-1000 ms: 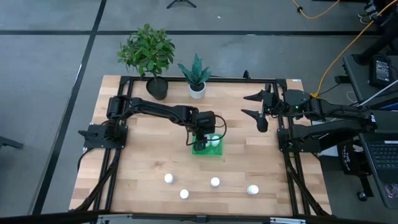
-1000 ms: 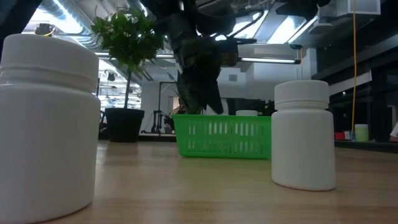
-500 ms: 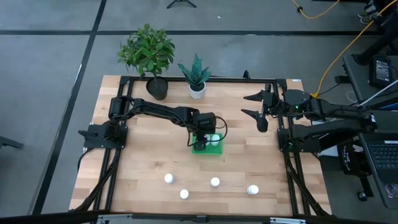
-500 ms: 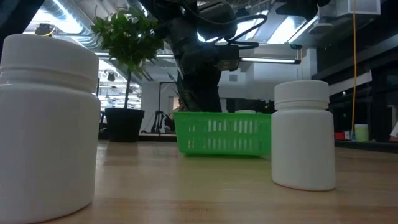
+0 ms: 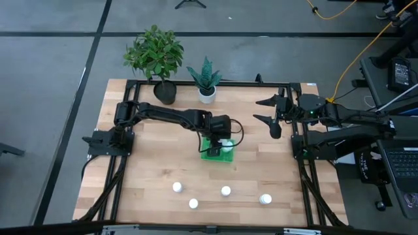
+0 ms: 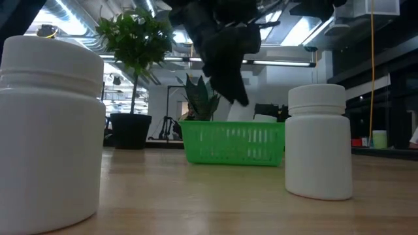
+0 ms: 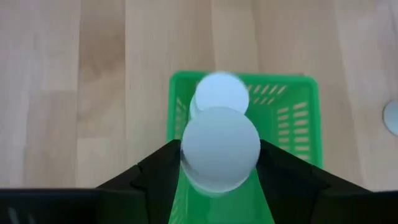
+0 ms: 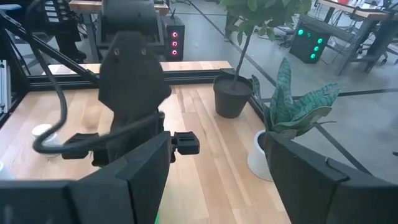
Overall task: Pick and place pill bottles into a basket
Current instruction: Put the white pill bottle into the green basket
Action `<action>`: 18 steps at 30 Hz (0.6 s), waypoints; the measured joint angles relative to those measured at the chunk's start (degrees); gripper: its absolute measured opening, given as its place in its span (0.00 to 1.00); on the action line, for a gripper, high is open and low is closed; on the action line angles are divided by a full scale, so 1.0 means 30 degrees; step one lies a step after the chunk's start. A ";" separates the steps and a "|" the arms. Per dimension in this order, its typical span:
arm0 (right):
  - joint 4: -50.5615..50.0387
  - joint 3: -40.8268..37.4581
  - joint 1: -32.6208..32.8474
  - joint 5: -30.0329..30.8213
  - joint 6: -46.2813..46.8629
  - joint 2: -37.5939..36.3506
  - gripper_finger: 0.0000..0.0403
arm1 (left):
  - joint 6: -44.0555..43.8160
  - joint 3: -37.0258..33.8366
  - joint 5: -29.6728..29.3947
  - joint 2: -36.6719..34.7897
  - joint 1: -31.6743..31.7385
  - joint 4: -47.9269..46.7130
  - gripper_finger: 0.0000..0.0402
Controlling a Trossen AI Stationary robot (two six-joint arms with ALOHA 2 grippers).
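The left gripper (image 7: 220, 163) hangs over the green basket (image 5: 218, 154) at mid-worktop, jaws opening to let go of a pill bottle (image 7: 220, 155), with another bottle (image 7: 220, 93) already inside. The right gripper (image 5: 269, 117) waits at 2 o'clock, jaws wide.

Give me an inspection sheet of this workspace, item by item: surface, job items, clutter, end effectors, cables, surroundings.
Surface: light wooden table inside a black frame.
Job's things: green basket near the table's middle, one pill bottle already inside; a second pill bottle is being let go in it; four loose bottles stand along the near edge.
Clutter: black plant pot with a leafy plant and white plant pot with a spiky plant, at the far edge.
End effectors: left end effector opening to let go of the second bottle, above the basket; right end effector open, parked at the right side.
Cables: black cable looping at the left wrist; orange cable on the floor.
Surroundings: grey floor, laptop at the right.
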 joint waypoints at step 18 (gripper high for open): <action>-0.0105 0.0000 0.0000 0.0000 -0.0007 0.0000 0.65 | -0.0234 -0.0473 -0.1063 0.0003 0.0036 -0.0878 0.58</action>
